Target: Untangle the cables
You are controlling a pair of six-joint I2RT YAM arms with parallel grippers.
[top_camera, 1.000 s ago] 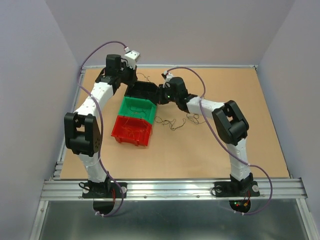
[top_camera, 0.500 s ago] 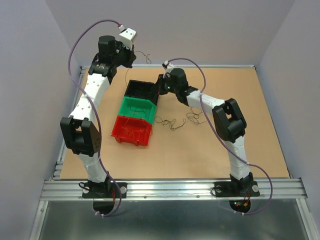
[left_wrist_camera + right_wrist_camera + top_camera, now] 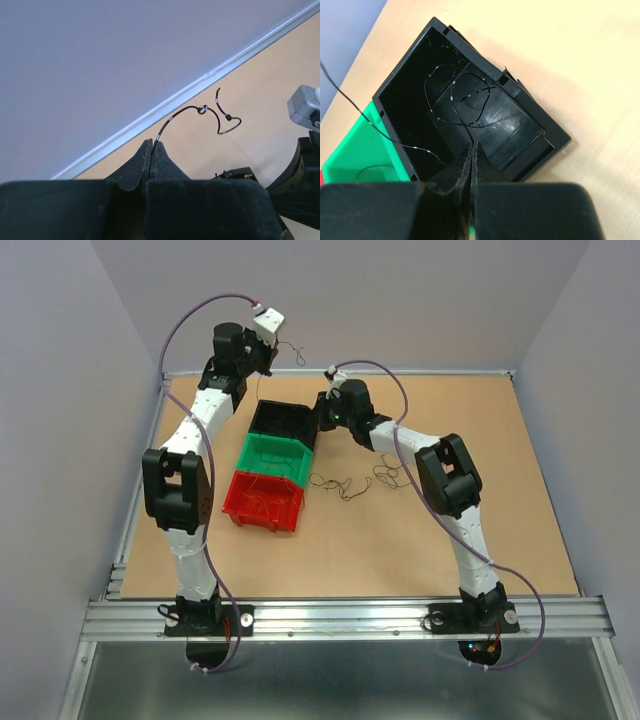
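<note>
My left gripper (image 3: pixel 272 352) is raised above the table's back edge, shut on a dark curly cable (image 3: pixel 291 348). In the left wrist view the tips (image 3: pixel 151 145) pinch that cable (image 3: pixel 192 109), which curls up and right in the air. My right gripper (image 3: pixel 322 416) hangs over the black bin (image 3: pixel 280 422), shut on another dark cable. In the right wrist view its tips (image 3: pixel 471 146) hold that cable (image 3: pixel 454 95), which loops inside the black bin (image 3: pixel 520 125). The cable hanging from my left gripper crosses the bin's left wall. Loose cables (image 3: pixel 340 485) lie on the table.
A green bin (image 3: pixel 275 458) and a red bin (image 3: pixel 265 502) stand in a row in front of the black bin, with thin strands in them. More loose strands (image 3: pixel 390 476) lie beside the right forearm. The green bin's corner (image 3: pixel 355 150) shows in the right wrist view.
My left gripper rose from beside the black bin to high over the back edge, carrying the dark cable, then shifted slightly right. My right gripper moved a little back over the black bin.
</note>
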